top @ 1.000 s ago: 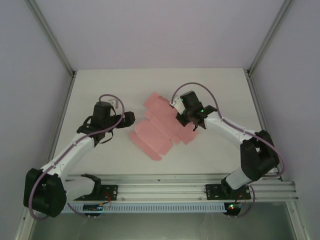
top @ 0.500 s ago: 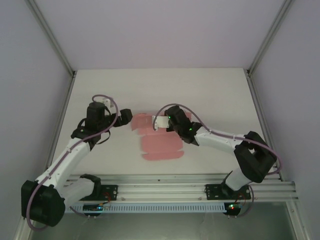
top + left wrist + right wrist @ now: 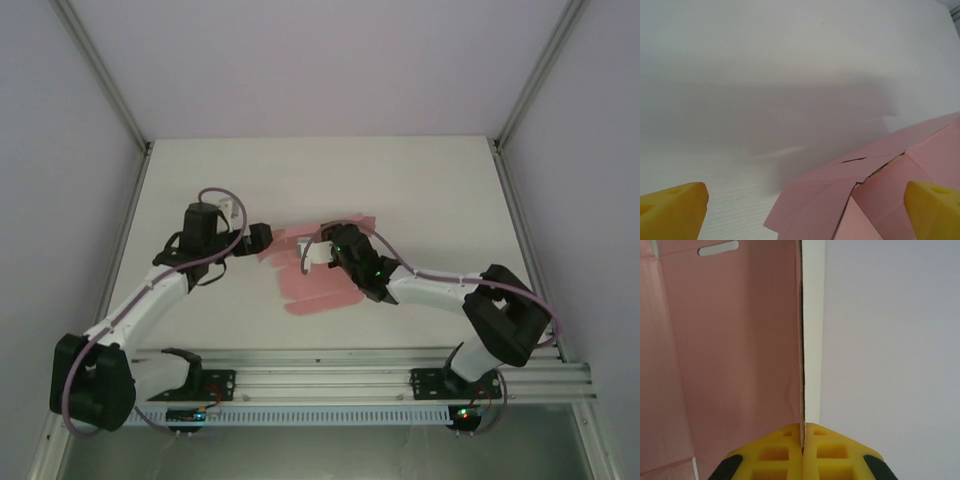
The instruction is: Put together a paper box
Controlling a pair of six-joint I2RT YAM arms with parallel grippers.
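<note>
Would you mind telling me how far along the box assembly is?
Early. Done: nothing locked; the paper box is held up off the table, partly bent. In hand: the right jaws are shut on one panel's edge; the left jaws stand open by a corner of the sheet. Left: raising the walls, tucking tabs.

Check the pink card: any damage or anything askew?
On the paper box, left wrist view, a dark ragged-edged gap runs where two panels meet; die-cut slit or tear, cannot tell. The right gripper has its jaws shut on one panel edge.
</note>
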